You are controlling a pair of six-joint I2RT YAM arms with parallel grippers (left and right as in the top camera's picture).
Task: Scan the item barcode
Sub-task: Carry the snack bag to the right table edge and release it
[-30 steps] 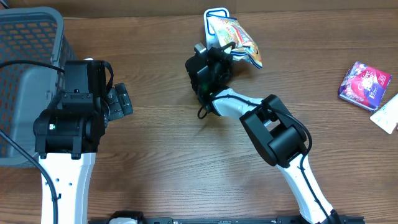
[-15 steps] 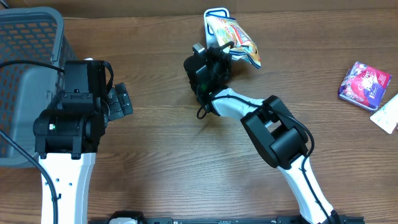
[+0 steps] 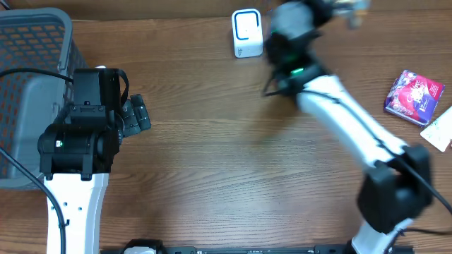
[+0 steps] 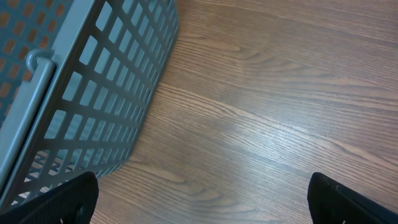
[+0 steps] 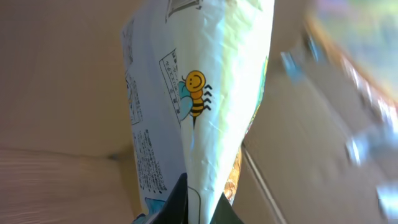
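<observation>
The item is a snack bag [image 5: 199, 93] with a white printed back and a bee picture. It fills the right wrist view, and my right gripper [image 5: 199, 200] is shut on its lower edge. In the overhead view the right arm [image 3: 332, 99] is blurred and reaches toward the table's far edge; the bag cannot be made out there. The white and blue scanner [image 3: 247, 33] stands uncovered at the back centre. My left gripper [image 4: 202, 202] is open over bare wood beside the basket, with nothing between its fingers.
A grey mesh basket [image 3: 32, 42] fills the far left, its wall [image 4: 93, 81] close to the left gripper. A purple packet [image 3: 414, 95] and a white item [image 3: 441, 130] lie at the right edge.
The right arm has swung fast from beside the scanner up and to the right, carrying the bag away and uncovering the scanner. The left arm has not moved.
</observation>
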